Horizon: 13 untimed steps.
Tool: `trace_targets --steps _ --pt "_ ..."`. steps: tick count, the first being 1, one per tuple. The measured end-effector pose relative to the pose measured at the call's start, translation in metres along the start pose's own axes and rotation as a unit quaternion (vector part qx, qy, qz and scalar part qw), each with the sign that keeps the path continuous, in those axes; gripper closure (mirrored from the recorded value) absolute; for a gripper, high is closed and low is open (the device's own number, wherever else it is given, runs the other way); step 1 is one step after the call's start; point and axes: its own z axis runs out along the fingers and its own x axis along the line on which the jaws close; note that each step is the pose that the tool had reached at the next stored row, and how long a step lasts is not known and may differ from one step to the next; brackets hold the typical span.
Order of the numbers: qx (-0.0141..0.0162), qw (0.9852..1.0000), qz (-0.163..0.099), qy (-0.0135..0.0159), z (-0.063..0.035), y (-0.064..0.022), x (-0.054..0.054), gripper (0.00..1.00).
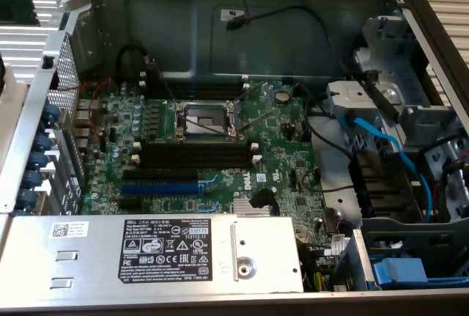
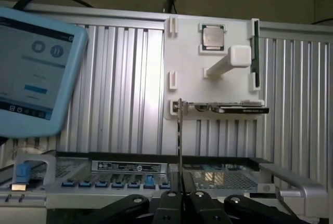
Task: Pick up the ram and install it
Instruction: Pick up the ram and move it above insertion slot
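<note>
Closest to the lens, the tool (image 2: 182, 197) is pinching its black fingers (image 2: 169, 199) together on the ram (image 2: 179, 146), which is showing edge-on as a thin line running out from between them. Beyond it, the open computer case (image 2: 291, 185) is sitting on the ribbed metal tabletop (image 2: 125, 89). A white holder plate (image 2: 187, 57) farther back is carrying a square processor chip (image 2: 213, 37) and a graphics card (image 2: 234, 108). A light-blue tablet (image 2: 31, 73) is showing a lit screen off to one side. In the exterior view, the motherboard (image 1: 278, 169) is lying exposed inside the case. Its long black memory slots (image 1: 198, 153) with white end clips are standing empty just beside the processor socket (image 1: 207, 119). The blue expansion slot (image 1: 161, 184) is running between those slots and the grey power supply (image 1: 95, 257).
</note>
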Motion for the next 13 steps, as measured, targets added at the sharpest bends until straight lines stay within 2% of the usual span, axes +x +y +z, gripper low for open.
trace_targets --steps 7,13 --pt "-0.0016 1.0000 0.000 0.0000 -0.0023 -0.0315 0.001 0.88" --pt "-0.0063 1.0000 0.000 0.0002 -0.0040 -0.0579 0.002 0.88"
